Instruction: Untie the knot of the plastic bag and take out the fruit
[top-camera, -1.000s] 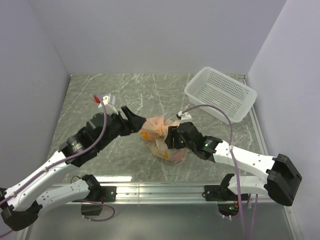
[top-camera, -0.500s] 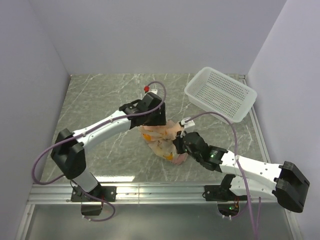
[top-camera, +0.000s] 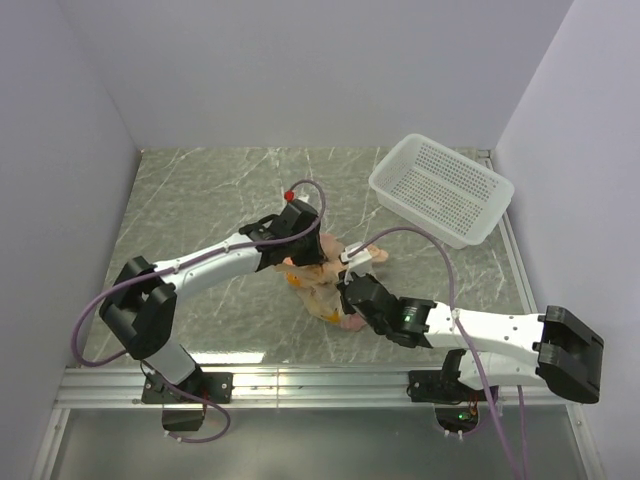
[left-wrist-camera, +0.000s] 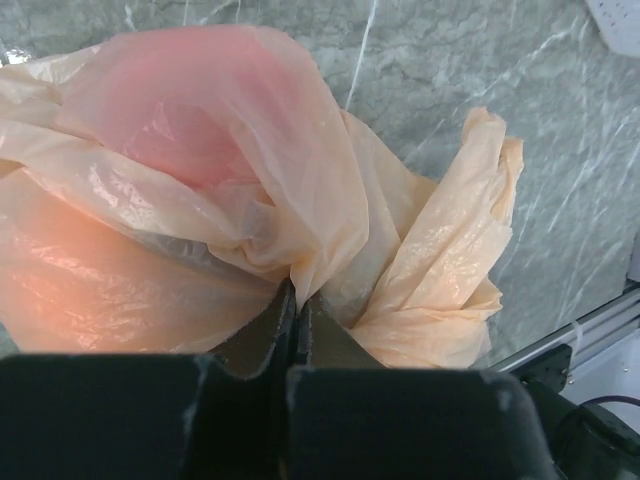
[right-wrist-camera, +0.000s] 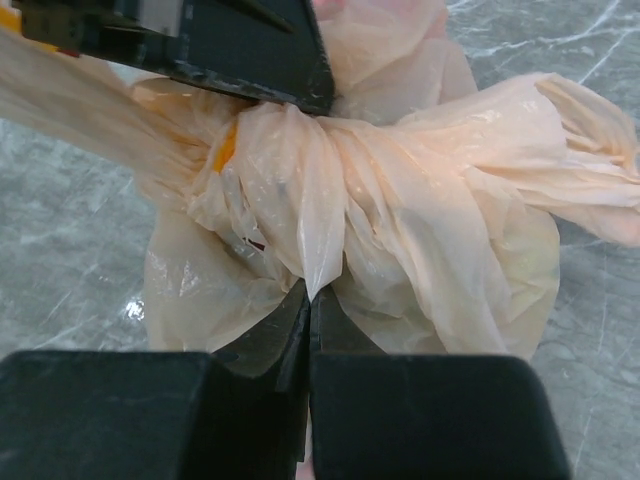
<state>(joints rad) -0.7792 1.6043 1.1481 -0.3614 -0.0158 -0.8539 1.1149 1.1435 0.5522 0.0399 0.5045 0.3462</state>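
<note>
1. Roughly mid-table, the plastic bag (top-camera: 322, 283) lies crumpled on the grey-green marbled table (top-camera: 200, 190), between the ends of the two arms.
2. The left gripper (top-camera: 311, 256) reaches the bag from its far-left side. In the left wrist view its jaws are pressed together, with a thin fold of peach plastic pinched between them.
3. The right gripper (top-camera: 349, 294) meets the bag from the near-right side. In its own wrist view the jaws close on a pointed fold hanging just below the knot (right-wrist-camera: 320, 150).
4. The knot is a bunched lump on the upper side of the bag. Gathered plastic fans out to its right, and a yellow-orange printed mark (right-wrist-camera: 226, 146) sits just beside it on the left.
5. A black finger of the left gripper crosses the top of the right wrist view. It touches the plastic just above the knot and hides what lies behind it.
6. The fruit is inside the bag. A pink rounded shape and a separate orange one show through the film in the left wrist view.
7. A white perforated basket (top-camera: 441, 190) stands in the far right corner, well apart from the bag.
8. A metal rail (top-camera: 320, 380) runs along the near edge by the arm bases.
</note>
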